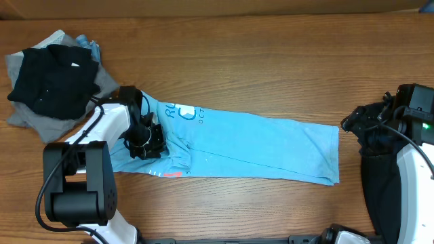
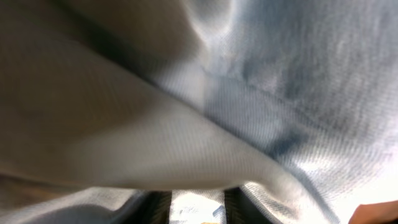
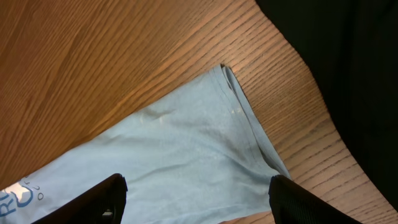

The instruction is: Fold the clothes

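The light blue T-shirt [image 1: 258, 146] lies across the middle of the wooden table [image 1: 271, 68] as a long, narrow strip running left to right. There is blue lettering near its left end and a bit of pink showing at its front edge.

The left gripper [image 1: 146, 141] is down on that left end, where the cloth bunches up around it. In the left wrist view the fabric is pressed right against the lens and covers nearly everything, so I cannot tell how the jaws stand or whether they have hold of the shirt.

The right gripper [image 3: 198, 183] hangs just off the shirt's right end with its jaws wide apart. There is nothing between them, only the shirt's corner and bare wood below.

At the far left corner of the table, near the left arm, is a heap of clothes. A black garment [image 1: 51, 78] lies on top of a grey garment [image 1: 20, 115], and a scrap of pale blue cloth [image 1: 87, 44] shows behind them.

Under the right arm at the table's right edge lies a black shape [image 1: 380, 196]. I cannot tell whether it is cloth or part of the rig.
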Controlling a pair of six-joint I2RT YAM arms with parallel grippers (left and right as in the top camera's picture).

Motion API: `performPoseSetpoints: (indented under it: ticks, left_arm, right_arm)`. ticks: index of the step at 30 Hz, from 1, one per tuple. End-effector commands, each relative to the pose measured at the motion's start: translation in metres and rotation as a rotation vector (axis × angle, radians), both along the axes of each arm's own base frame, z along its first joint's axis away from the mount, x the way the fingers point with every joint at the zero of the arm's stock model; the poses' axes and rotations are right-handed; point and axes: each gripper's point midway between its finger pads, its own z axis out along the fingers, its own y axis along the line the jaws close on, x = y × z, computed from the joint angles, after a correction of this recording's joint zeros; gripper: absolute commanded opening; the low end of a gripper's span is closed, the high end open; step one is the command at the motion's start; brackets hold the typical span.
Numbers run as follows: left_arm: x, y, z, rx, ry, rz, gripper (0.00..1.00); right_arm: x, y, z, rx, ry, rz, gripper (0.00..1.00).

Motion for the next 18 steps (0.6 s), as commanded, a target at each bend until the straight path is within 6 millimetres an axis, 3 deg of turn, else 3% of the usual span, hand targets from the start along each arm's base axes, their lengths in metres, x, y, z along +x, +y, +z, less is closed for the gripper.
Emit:
performPoseSetpoints:
  ticks: [1, 5, 15, 18]
  left_arm:
    - [0.001, -0.003, 0.000, 0.012, -0.002, 0.028, 0.40]
    - [0.000, -0.010, 0.000, 0.014, -0.007, 0.003, 0.42]
    - [-0.001, -0.012, -0.002, 0.044, -0.002, -0.001, 0.04]
    - [-0.002, -0.013, -0.001, 0.041, 0.005, 0.000, 0.04]
  right_arm:
    - [0.002, -0.003, 0.002, -0.012, -0.010, 0.000, 0.77]
    - [0.002, -0.003, 0.002, -0.012, -0.010, 0.000, 0.76]
    - [0.002, -0.003, 0.002, -0.012, -0.010, 0.000, 0.77]
    - [0.002, -0.003, 0.002, -0.012, -0.010, 0.000, 0.77]
